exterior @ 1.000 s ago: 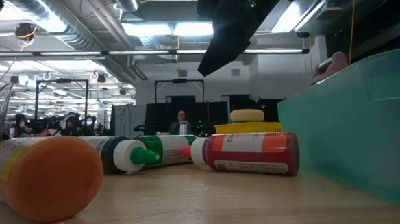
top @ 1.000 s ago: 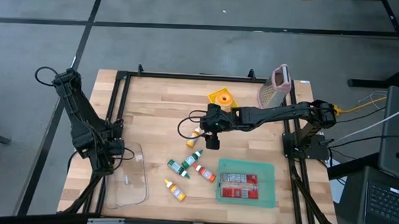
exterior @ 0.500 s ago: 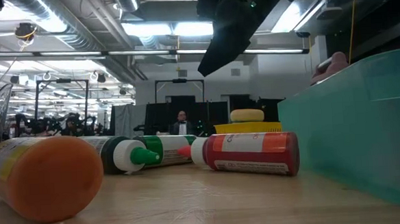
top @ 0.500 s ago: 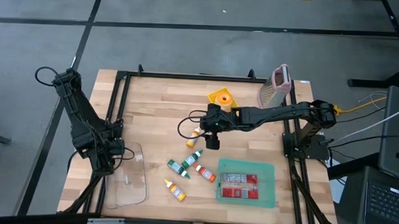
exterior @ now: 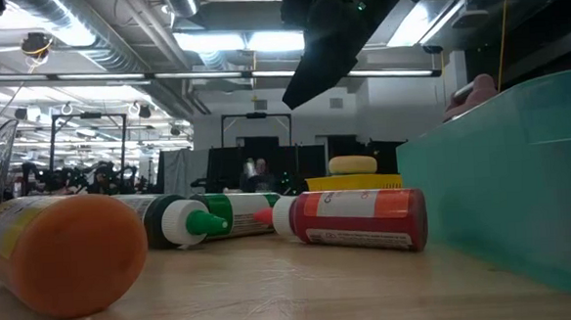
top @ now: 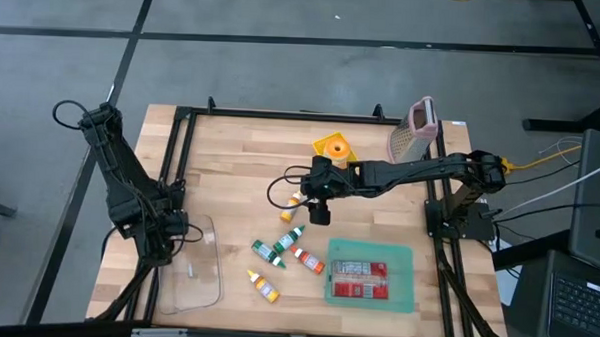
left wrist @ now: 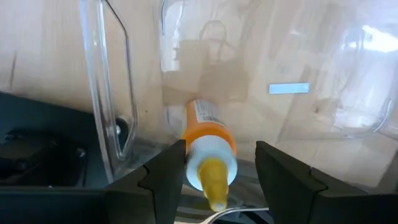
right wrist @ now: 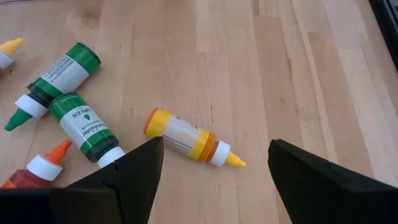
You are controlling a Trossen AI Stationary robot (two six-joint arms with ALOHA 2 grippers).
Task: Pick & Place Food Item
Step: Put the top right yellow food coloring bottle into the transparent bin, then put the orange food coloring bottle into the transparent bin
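Observation:
An orange-yellow sauce bottle point(left wrist: 208, 140) stands inside a clear plastic container point(top: 199, 265) at the table's near left, its yellow tip between the fingers of my left gripper point(left wrist: 221, 180). That gripper points down into the container and is open; I cannot tell whether a finger touches the cap. My right gripper point(top: 319, 211) hangs open above the table's middle, over a yellow bottle point(right wrist: 186, 140). Two green bottles point(right wrist: 84, 121) and a red one point(top: 308, 260) lie on their sides on the wood nearby, and another yellow bottle point(top: 263, 284) lies nearer the front.
A teal tray point(top: 402, 257) holding a red package stands at the near right. A yellow-orange object point(top: 333, 147) and a pink-grey item point(top: 416, 133) sit at the far right. A black frame point(top: 187, 115) borders the table. Bare wood lies at the far left.

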